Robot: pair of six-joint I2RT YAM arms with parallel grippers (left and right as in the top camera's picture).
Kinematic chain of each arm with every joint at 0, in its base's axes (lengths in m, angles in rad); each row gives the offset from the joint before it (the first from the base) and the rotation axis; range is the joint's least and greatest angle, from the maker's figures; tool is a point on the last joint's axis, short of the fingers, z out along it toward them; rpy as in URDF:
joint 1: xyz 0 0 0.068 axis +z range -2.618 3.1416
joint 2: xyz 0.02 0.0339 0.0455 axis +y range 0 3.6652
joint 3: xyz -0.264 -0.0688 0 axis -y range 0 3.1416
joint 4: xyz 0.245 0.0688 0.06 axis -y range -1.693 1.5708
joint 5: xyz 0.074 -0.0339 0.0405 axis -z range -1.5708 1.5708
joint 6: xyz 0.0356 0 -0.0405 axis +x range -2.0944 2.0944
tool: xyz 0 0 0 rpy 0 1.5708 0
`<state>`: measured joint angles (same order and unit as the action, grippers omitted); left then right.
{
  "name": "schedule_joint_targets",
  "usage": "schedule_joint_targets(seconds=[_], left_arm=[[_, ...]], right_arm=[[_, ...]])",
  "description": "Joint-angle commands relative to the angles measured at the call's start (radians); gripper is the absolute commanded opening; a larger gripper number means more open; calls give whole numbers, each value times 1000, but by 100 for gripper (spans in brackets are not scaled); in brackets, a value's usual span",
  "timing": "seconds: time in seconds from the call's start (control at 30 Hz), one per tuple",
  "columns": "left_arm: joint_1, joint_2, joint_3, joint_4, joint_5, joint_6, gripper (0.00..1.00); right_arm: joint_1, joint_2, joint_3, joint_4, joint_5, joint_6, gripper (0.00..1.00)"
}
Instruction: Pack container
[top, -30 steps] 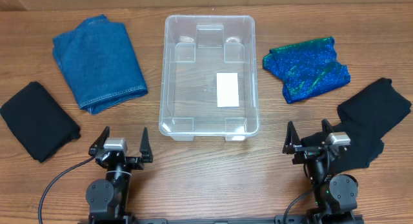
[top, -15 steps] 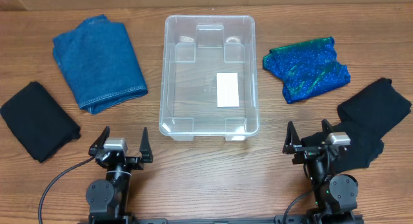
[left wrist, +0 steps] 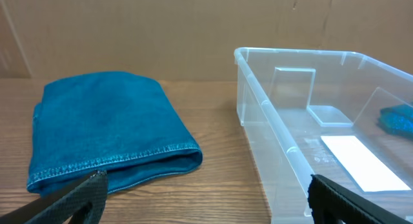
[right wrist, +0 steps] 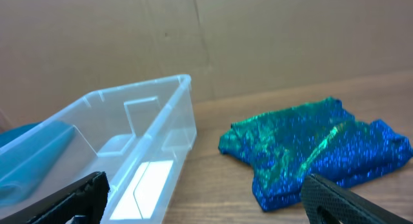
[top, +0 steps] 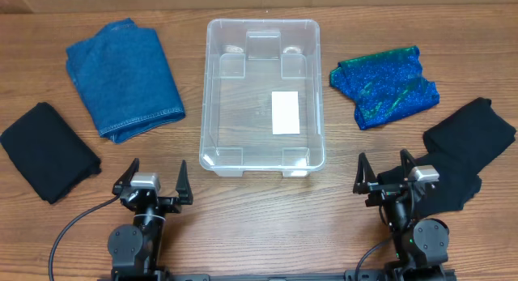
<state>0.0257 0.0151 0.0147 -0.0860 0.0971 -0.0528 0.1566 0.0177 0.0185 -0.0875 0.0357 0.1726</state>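
Note:
The clear plastic container [top: 212, 95] stands empty at the table's middle, a white label on its base; it also shows in the left wrist view [left wrist: 271, 114] and the right wrist view [right wrist: 174, 104]. Folded blue denim [top: 123, 77] [left wrist: 103, 130] lies left of it. A sparkly blue-green cloth [top: 385, 85] [right wrist: 310, 150] lies right of it. A black cloth [top: 47, 151] lies at far left and another black cloth [top: 469, 143] at far right. My left gripper [top: 152, 182] [left wrist: 206, 201] is open and empty near the front edge. My right gripper [top: 390, 172] [right wrist: 206, 201] is open and empty, next to the right black cloth.
A cardboard wall [left wrist: 161, 30] stands behind the table. The wooden table [top: 259, 208] has bare wood between the container and the grippers.

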Motion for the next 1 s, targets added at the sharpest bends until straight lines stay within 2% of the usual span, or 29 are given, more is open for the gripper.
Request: schedule_joint_targets(seconds=[0.0, 0.13, 0.33, 0.4, 0.47, 0.57, 0.7, 0.83, 0.97], left_arm=[[-6, -7, 106, -139, 33, -22, 100], [-6, 94, 300, -234, 26, -22, 100], [-6, 502, 665, -468, 27, -22, 100], [-6, 635, 801, -590, 27, -22, 100], [-6, 784, 961, -744, 26, -21, 100], [-6, 945, 1149, -934, 27, -21, 100], [-6, 1030, 1218, -1003, 27, -22, 100], [-6, 1045, 1218, -1003, 27, -22, 100], [-6, 1045, 1218, -1004, 27, -22, 100]], right_arm=[[-6, 44, 57, -32, 58, 27, 100], [-6, 220, 236, -52, 130, 31, 100], [-42, 705, 649, -194, 156, 38, 100], [-90, 861, 783, -277, 81, 38, 100], [-188, 1057, 948, -397, -83, 38, 100], [-338, 1302, 1095, -518, -262, 39, 100], [-475, 1532, 1114, -510, -448, 38, 100], [-497, 1714, 1113, -481, -457, 51, 100], [-497, 1807, 1113, -435, -456, 119, 100]])
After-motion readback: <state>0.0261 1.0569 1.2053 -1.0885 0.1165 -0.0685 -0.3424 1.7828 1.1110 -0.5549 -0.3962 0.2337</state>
